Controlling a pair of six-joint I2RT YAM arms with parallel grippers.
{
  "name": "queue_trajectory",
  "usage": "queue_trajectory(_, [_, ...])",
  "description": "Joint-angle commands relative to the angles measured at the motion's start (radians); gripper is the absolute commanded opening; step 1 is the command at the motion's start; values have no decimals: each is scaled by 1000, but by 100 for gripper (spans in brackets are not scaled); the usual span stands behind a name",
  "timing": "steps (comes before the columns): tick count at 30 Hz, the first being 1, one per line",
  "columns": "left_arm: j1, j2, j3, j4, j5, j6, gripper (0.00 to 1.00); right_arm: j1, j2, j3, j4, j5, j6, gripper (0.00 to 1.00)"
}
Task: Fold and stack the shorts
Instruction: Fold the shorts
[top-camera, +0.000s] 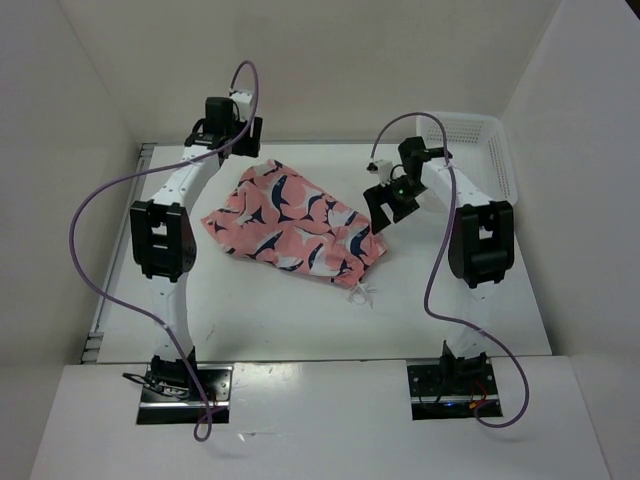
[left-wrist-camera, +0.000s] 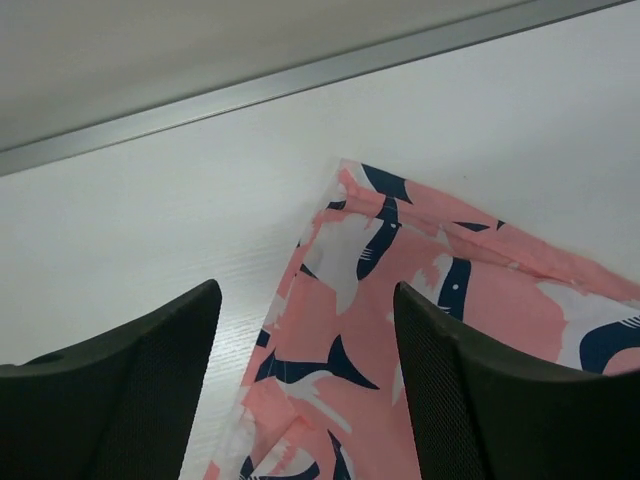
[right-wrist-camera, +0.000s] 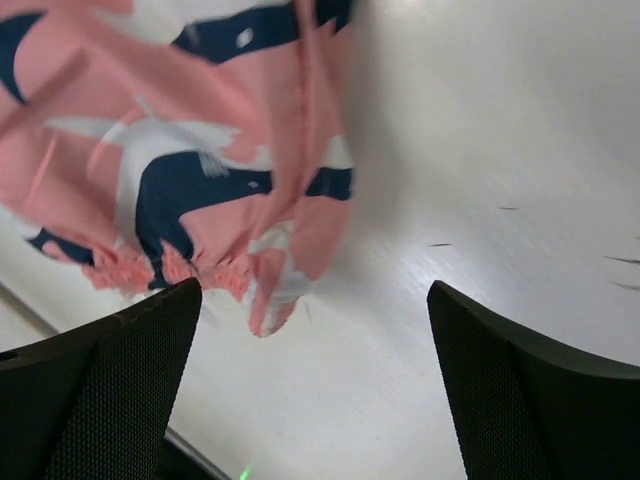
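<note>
The salmon-pink shorts (top-camera: 295, 224) with navy-and-white whale shapes lie spread on the white table, slanting from far left to near right. Their white drawstring (top-camera: 362, 295) trails off the near right corner. My left gripper (top-camera: 243, 150) is open and empty, hovering over the shorts' far left corner (left-wrist-camera: 370, 260). My right gripper (top-camera: 385, 213) is open and empty, just off the shorts' right edge; in the right wrist view the gathered waistband corner (right-wrist-camera: 270, 280) lies between its fingers, apart from them.
A white mesh basket (top-camera: 480, 150) stands at the back right, behind the right arm. A metal strip (left-wrist-camera: 300, 80) marks the table's far edge, close to the left gripper. Pale walls enclose the table on three sides.
</note>
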Motion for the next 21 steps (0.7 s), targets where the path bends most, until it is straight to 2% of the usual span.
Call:
queue_trajectory(1, [53, -57, 22, -39, -14, 2, 77, -32, -95, 63, 123, 55, 149, 98])
queue_trajectory(4, [107, -118, -79, -108, 0, 2, 79, -41, -210, 13, 139, 37, 235, 97])
queue_trajectory(5, [107, -132, -130, -121, 0, 2, 79, -23, -269, -60, 156, 27, 265, 96])
queue_trajectory(8, [116, -166, -346, -112, -24, 2, 79, 126, -355, -239, 231, 88, 293, 87])
queue_trajectory(9, [116, -166, -380, -93, -25, 2, 79, 238, -368, -275, 255, 163, 283, 86])
queue_trajectory(12, [116, -138, -430, -84, -15, 2, 79, 382, -388, -374, 380, 231, 283, 79])
queue_trajectory(16, [116, -114, -477, -40, -41, 2, 76, 395, -318, -411, 486, 242, 292, 76])
queue_trajectory(17, [116, -102, -486, -39, -41, 2, 73, 395, -299, -426, 513, 254, 292, 76])
queue_trajectory(18, [116, -101, -501, -39, -41, 2, 60, 395, -270, -426, 522, 268, 260, 76])
queue_trajectory(21, [116, -101, -528, -52, -31, 2, 42, 405, -219, -449, 522, 320, 220, 75])
